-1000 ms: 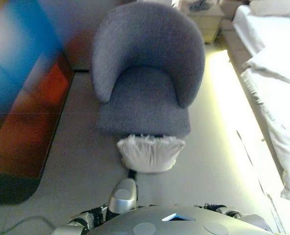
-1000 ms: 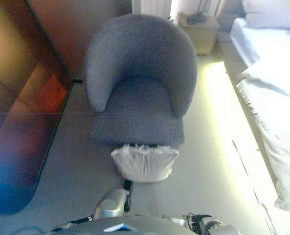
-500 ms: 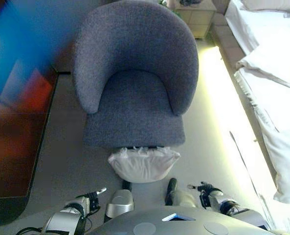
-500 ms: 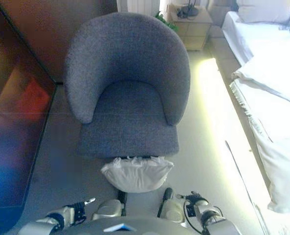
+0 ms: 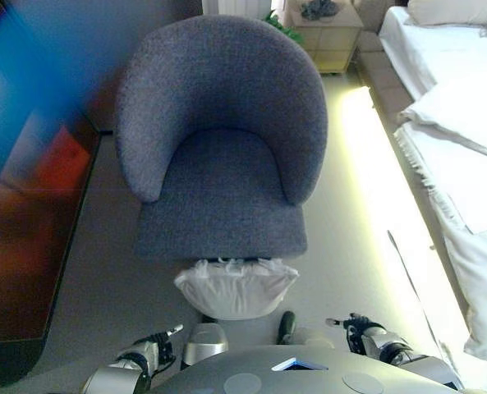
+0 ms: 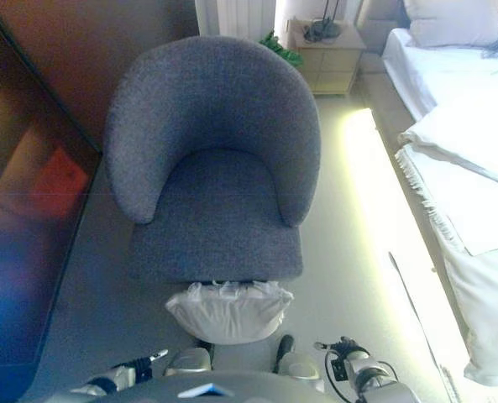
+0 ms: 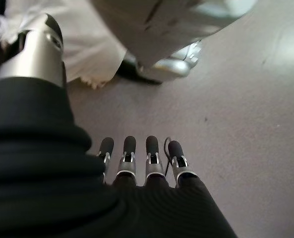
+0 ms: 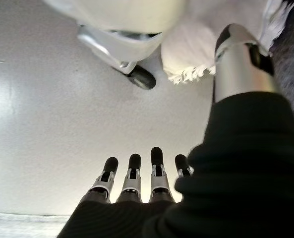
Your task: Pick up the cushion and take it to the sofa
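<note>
A white cushion (image 5: 235, 287) with a frilled edge lies on the floor, touching the front of the grey round-backed armchair (image 5: 222, 156). My left hand (image 5: 149, 349) hangs low at the near left of the cushion, open and empty, with straight fingers (image 7: 142, 158) over the floor. My right hand (image 5: 366, 332) hangs low at the near right, also open and empty, with straight fingers (image 8: 137, 173). Neither hand touches the cushion, which also shows in the left wrist view (image 7: 87, 44) and the right wrist view (image 8: 196, 49).
A bed with white bedding (image 5: 465, 164) runs along the right. A pale nightstand (image 5: 325, 33) stands behind the armchair at the back right. A dark glossy panel (image 5: 29, 205) lines the left side. Smooth floor lies on both sides of the armchair.
The camera has shifted, so the armchair and cushion sit differently in view. Both hands have come more fully into sight at the bottom edge, on either side of the cushion. The cushion has not moved.
</note>
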You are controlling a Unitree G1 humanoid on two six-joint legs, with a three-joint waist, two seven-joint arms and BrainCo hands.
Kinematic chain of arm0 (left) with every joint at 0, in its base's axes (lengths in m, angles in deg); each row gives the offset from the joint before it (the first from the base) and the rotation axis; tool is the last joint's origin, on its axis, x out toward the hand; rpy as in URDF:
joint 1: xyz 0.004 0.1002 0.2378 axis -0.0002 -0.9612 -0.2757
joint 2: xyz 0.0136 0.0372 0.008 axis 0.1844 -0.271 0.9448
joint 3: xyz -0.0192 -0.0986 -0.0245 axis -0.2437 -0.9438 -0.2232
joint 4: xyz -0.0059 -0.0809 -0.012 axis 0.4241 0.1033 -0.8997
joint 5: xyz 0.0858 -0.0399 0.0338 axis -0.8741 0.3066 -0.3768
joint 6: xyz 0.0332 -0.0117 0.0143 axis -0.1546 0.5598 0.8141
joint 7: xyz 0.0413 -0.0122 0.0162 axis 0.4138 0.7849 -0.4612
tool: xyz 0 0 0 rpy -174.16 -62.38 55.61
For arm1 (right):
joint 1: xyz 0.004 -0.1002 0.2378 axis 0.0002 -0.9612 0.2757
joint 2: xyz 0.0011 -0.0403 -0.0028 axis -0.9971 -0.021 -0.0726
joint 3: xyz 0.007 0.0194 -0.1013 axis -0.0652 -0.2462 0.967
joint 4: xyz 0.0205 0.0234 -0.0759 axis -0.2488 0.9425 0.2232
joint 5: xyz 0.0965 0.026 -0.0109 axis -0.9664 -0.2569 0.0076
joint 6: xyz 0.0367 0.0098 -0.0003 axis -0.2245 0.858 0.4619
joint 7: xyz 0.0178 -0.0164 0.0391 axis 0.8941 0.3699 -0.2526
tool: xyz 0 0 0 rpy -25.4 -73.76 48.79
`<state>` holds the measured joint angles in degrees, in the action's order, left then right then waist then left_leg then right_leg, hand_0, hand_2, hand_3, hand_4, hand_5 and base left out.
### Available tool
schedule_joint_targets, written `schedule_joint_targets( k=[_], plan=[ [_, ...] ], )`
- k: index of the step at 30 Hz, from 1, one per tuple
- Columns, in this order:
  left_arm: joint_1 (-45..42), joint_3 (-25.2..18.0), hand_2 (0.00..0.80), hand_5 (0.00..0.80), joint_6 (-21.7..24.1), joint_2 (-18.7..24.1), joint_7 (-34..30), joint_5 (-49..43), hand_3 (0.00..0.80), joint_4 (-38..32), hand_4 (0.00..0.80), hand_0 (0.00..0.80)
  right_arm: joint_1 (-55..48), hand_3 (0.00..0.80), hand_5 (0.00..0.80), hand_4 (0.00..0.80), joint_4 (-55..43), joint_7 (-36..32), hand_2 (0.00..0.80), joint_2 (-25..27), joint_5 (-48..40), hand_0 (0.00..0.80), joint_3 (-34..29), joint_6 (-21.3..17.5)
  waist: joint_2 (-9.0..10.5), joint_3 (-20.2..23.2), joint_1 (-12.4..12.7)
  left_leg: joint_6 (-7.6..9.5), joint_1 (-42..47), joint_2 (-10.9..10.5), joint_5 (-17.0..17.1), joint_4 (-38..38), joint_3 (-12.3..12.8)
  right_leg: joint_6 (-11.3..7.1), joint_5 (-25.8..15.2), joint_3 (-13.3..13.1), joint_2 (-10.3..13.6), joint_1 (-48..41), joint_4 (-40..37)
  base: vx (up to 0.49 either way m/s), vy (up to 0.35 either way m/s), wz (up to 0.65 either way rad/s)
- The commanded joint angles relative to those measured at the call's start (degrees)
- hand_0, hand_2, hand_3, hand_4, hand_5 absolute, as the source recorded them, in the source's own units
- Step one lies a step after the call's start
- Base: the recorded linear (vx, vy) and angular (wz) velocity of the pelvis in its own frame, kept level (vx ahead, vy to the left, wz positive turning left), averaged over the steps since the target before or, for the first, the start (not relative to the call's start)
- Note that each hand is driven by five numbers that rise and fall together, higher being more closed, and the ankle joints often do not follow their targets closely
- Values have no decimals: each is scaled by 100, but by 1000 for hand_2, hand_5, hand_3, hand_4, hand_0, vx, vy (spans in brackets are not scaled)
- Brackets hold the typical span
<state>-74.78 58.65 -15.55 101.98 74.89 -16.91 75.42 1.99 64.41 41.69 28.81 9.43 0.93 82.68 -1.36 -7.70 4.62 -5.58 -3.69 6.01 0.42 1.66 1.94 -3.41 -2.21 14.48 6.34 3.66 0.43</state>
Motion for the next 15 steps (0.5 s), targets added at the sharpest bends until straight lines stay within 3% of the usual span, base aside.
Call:
schedule_joint_targets(
  k=[1, 6, 12, 15],
  plan=[
    [516, 87, 0, 0, 385, -13, 476, 632, 0, -67, 0, 0, 652, 0, 0, 0, -223, 479, 0, 250, -119, 0, 321, -164, 148, -703, 148, 76, -828, -127, -311, 686, -200, -162, 440, -178, 487, 327, 345, -292, -33, 23],
    [1022, 361, 0, 0, 761, 80, 539, 907, 0, -319, 0, 0, 1436, 0, 0, 0, -448, 985, 0, 407, -255, 0, 668, -378, 64, -1265, 81, 4, -1798, -155, -167, 1091, -195, -81, 391, -136, 481, 1230, 650, -246, -7, 16],
    [1667, 697, 0, 0, 1437, 163, 916, 1011, 0, -645, 0, 0, 2435, 0, 0, 0, -777, 1558, 0, 518, -391, 0, 881, -701, 73, -1798, 34, 171, -2559, -356, 63, 1026, -189, -63, 289, -190, 472, 2290, 1018, -158, 67, 21],
    [1955, 836, 0, 0, 1623, 205, 1246, 905, 0, -940, 0, 0, 2724, 0, 0, 0, -1022, 1766, 0, 643, -440, 0, 892, -773, 38, -2024, 32, 230, -2960, -412, 108, 1187, -178, -69, 420, -267, 491, 2811, 1581, -54, 97, 13]
  ],
)
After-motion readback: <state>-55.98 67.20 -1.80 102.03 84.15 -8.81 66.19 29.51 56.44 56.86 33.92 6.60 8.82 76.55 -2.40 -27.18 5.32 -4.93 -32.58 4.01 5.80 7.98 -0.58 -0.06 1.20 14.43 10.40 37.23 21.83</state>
